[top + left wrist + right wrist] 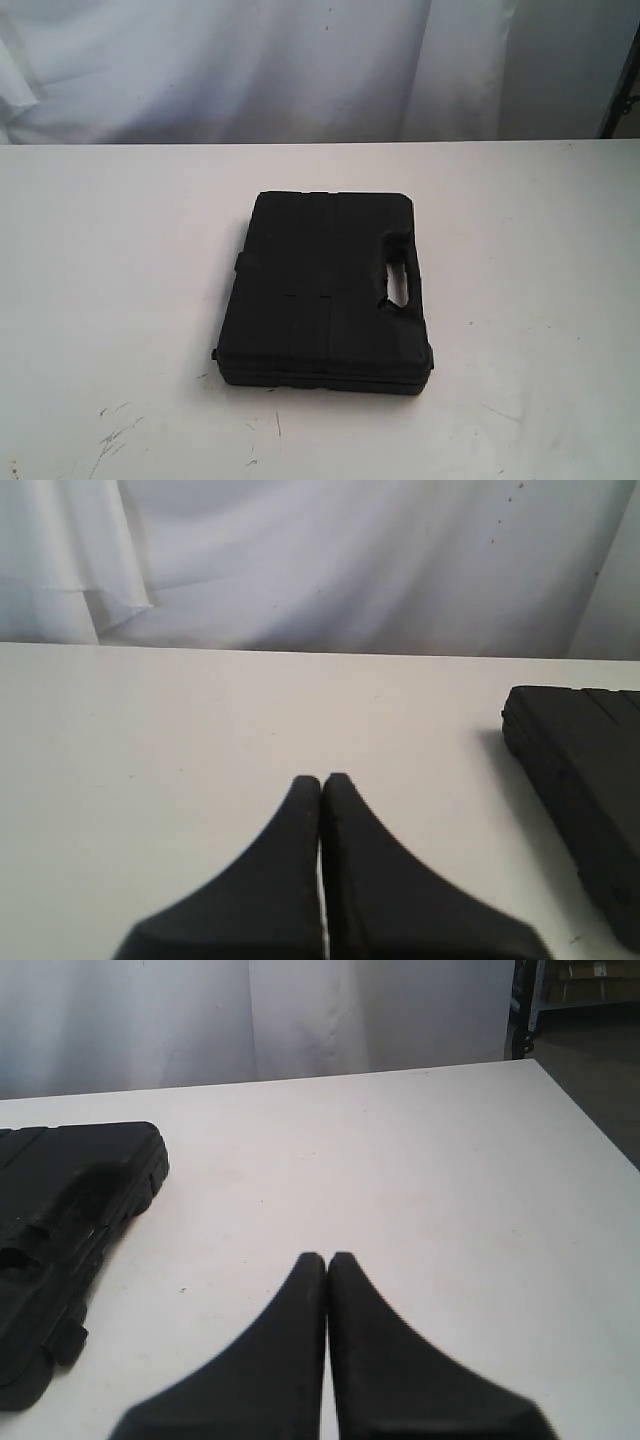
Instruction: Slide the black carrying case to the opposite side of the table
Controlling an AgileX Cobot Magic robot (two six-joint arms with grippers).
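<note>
The black case (pixel 325 300) lies flat near the middle of the white table (pixel 110 250), its handle slot (pixel 398 272) along the right edge. Neither arm shows in the exterior view. In the left wrist view my left gripper (pixel 321 778) is shut and empty above bare table, with a corner of the case (pixel 585 780) off to one side and apart from it. Over in the right wrist view my right gripper (pixel 327 1257) is also shut on nothing, and the case (pixel 70 1220) with its handle slot lies apart from it at the picture's edge.
A white cloth backdrop (pixel 250 60) hangs behind the table's far edge. Small dark scratches (pixel 115 435) mark the tabletop near the front. The table's far right corner (pixel 525 1065) shows in the right wrist view, with dark floor and a shelf frame (pixel 575 990) beyond.
</note>
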